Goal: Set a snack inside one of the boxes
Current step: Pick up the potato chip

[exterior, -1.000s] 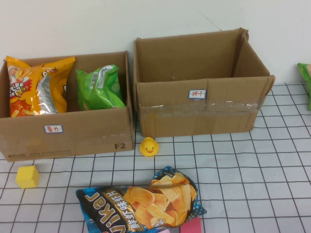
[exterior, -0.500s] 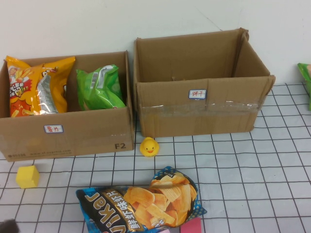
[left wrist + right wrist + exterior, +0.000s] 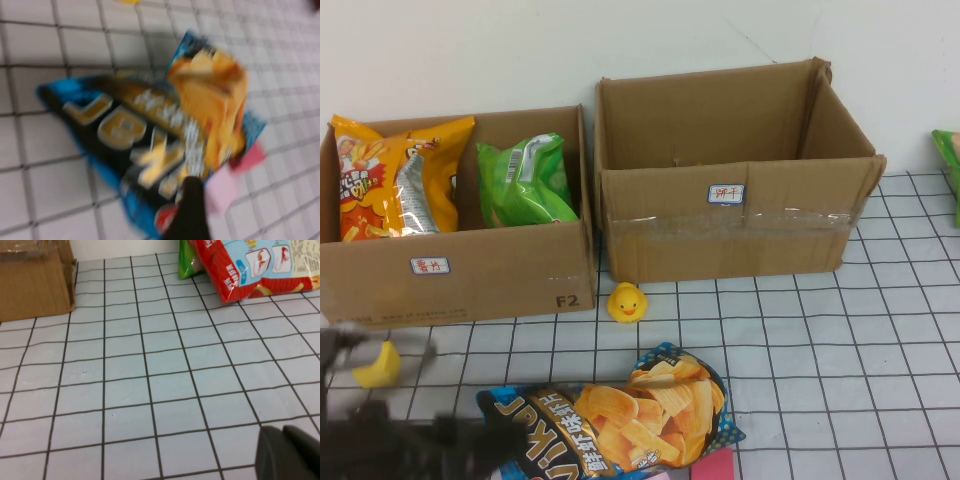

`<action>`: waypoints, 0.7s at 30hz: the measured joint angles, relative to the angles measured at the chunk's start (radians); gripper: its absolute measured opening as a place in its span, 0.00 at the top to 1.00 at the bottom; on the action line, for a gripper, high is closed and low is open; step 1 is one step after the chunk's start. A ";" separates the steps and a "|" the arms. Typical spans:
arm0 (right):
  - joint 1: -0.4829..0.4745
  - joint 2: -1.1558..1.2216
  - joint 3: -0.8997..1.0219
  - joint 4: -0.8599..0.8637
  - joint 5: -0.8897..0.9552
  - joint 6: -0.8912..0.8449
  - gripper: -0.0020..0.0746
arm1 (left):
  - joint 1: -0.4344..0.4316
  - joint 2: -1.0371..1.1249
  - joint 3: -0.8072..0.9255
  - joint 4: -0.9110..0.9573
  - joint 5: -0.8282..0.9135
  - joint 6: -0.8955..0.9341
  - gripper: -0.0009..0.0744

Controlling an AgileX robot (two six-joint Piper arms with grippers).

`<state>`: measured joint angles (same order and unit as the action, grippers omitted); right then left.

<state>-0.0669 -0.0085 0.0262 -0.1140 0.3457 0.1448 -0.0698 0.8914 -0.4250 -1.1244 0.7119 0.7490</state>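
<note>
A blue and black chip bag (image 3: 620,420) lies flat on the gridded table near the front edge. It also shows in the left wrist view (image 3: 160,135). My left gripper (image 3: 450,440) is a dark blur at the front left, just left of the bag and well above the table. The left cardboard box (image 3: 460,275) holds an orange bag (image 3: 395,175) and a green bag (image 3: 525,180). The right cardboard box (image 3: 740,230) looks empty. My right gripper (image 3: 290,452) is shut over bare table, out of the high view.
A yellow duck (image 3: 627,302) sits between the boxes and the chip bag. A yellow cube (image 3: 378,365) lies at the left, partly behind my left arm. Pink pieces (image 3: 715,468) lie under the bag's right end. A red and blue snack bag (image 3: 250,265) lies at the far right.
My left arm has come into the high view from the bottom left corner and now reaches toward the chip bag. The bag and the boxes have not moved.
</note>
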 joint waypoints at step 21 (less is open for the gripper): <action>0.000 0.000 0.000 0.000 0.000 0.000 0.97 | 0.000 0.239 -0.009 -0.002 -0.186 -0.113 0.21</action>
<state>-0.0669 -0.0085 0.0262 -0.1140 0.3457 0.1448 -0.0698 1.1303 -0.4341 -1.1267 0.5254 0.6358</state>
